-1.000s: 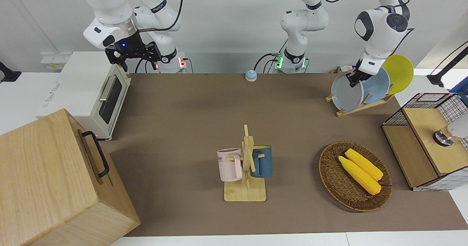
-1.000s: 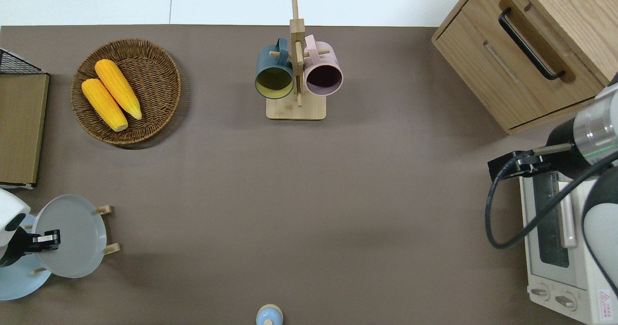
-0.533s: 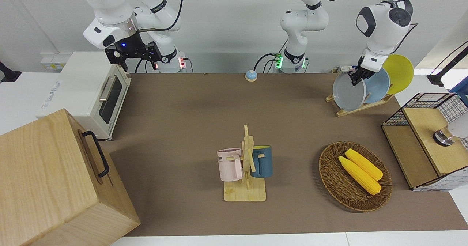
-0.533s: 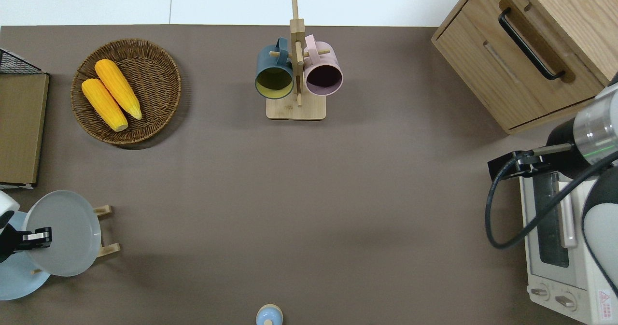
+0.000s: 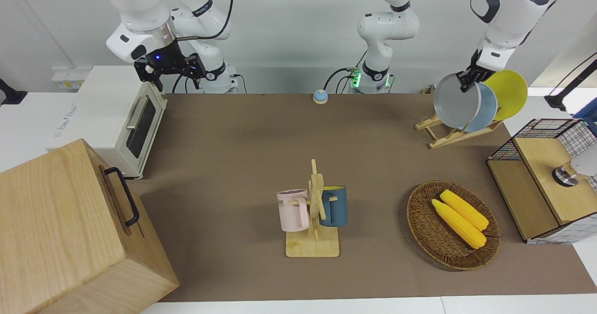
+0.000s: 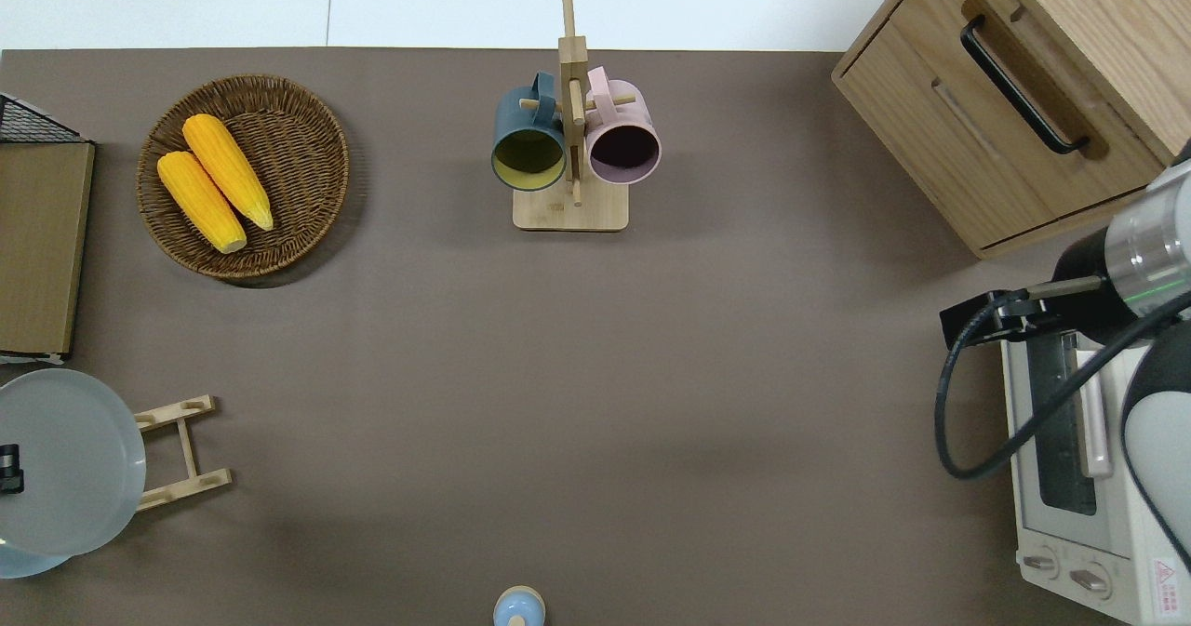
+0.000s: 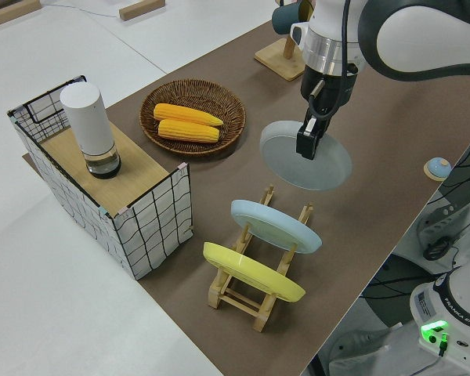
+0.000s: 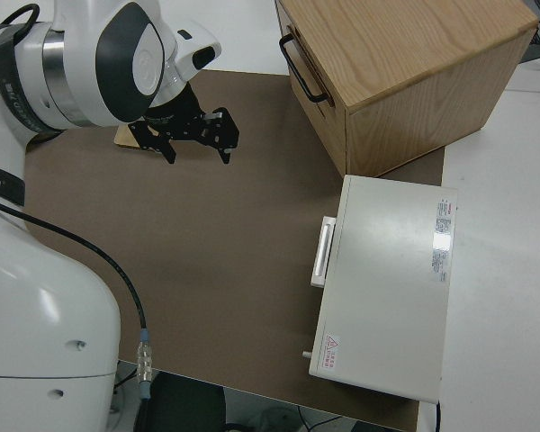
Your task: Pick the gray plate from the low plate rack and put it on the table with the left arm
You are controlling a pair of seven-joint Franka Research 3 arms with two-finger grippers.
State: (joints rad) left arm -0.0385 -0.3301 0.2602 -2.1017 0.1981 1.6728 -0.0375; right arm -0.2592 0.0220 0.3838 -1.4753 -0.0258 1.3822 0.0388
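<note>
Left arm lifts gray plate clear of rack at the table's edge

On the brown table (image 5: 233, 132), the left gripper (image 7: 311, 139) pinches the rim of the gray plate (image 7: 305, 155), holding it tilted in the air over the low plate rack (image 6: 181, 445) at the left arm's end, near the edge closest to the robots. The light blue plate (image 7: 275, 225) and yellow plate (image 7: 252, 271) stand in the rack. The right arm is parked, its right gripper (image 8: 193, 137) with fingers spread.

plate (image 7: 298, 160) above rack (image 7: 254, 270)
</note>
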